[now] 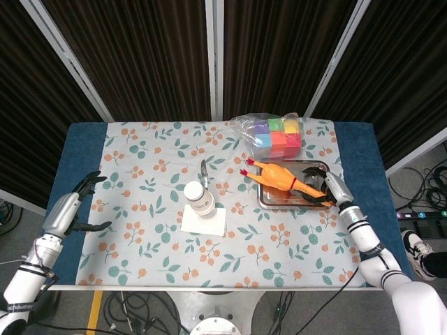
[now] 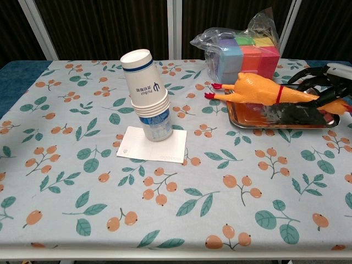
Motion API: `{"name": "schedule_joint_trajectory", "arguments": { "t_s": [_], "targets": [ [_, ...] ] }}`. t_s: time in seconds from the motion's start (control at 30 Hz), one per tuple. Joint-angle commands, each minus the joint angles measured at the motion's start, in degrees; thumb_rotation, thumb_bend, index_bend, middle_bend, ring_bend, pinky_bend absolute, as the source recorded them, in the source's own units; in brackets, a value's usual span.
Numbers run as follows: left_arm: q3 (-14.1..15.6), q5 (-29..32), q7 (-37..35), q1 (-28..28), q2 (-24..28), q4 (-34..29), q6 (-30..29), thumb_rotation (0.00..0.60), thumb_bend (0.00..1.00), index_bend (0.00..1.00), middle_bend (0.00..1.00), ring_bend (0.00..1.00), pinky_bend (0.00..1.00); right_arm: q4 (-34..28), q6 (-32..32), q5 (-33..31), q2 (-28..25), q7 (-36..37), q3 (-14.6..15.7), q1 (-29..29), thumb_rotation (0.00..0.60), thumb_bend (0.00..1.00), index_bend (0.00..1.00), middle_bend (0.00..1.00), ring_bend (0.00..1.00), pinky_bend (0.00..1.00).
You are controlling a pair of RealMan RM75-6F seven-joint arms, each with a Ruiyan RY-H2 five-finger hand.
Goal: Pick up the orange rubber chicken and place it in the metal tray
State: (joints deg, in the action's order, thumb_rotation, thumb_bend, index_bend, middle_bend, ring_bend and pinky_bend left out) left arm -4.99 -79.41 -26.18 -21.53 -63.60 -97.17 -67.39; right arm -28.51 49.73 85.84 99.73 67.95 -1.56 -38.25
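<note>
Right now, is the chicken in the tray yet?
Nearly. The pick-up is done: the right hand is letting go of the chicken's neck end, low over the tray. Its feet stick out past the tray's left edge, and I can't tell if the body touches down. Still left: drawing the open right hand away. The left hand waits open.

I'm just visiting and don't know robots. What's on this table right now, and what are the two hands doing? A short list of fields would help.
Chicken: orange rubber chicken lies low over the metal tray, feet sticking out past its left edge
Right hand: right hand is letting go of the chicken's neck end, over the tray
Left hand: left hand at the table's left edge, fingers apart, holding nothing
Cups: stack of paper cups upside down on a white card
Bag: clear bag of colored foam blocks behind the tray
Table: floral cloth
</note>
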Motion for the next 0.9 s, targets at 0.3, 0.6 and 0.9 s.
{"name": "schedule_joint_trajectory", "arguments": {
  "t_s": [0.3,0.6,0.9],
  "targets": [
    [-0.33,-0.39,-0.01,0.88,0.09,0.78,-1.08,0.600,0.14,0.19,0.14,0.12,0.27,-3.49,3.80,1.72,-4.74,-3.25,1.00,1.48,0.600,0.00,0.00,0.00,0.00,0.07],
    [0.06,5.14,15.26,3.71,-0.31,4.26,-4.31,0.600,0.14,0.19,0.14,0.12,0.27,-26.40,22.43,-0.88,-21.47,-34.59,-0.71,12.67,0.600,0.10,0.03,0.23,0.09,0.15],
    [1.41,8.68,31.24,9.55,-4.76,5.46,-13.82,0.600,0.15,0.19,0.14,0.12,0.26,-54.02,34.60,-2.34,-35.27,-49.34,2.77,25.97,0.600,0.12,0.09,0.24,0.12,0.20]
  ]
}}
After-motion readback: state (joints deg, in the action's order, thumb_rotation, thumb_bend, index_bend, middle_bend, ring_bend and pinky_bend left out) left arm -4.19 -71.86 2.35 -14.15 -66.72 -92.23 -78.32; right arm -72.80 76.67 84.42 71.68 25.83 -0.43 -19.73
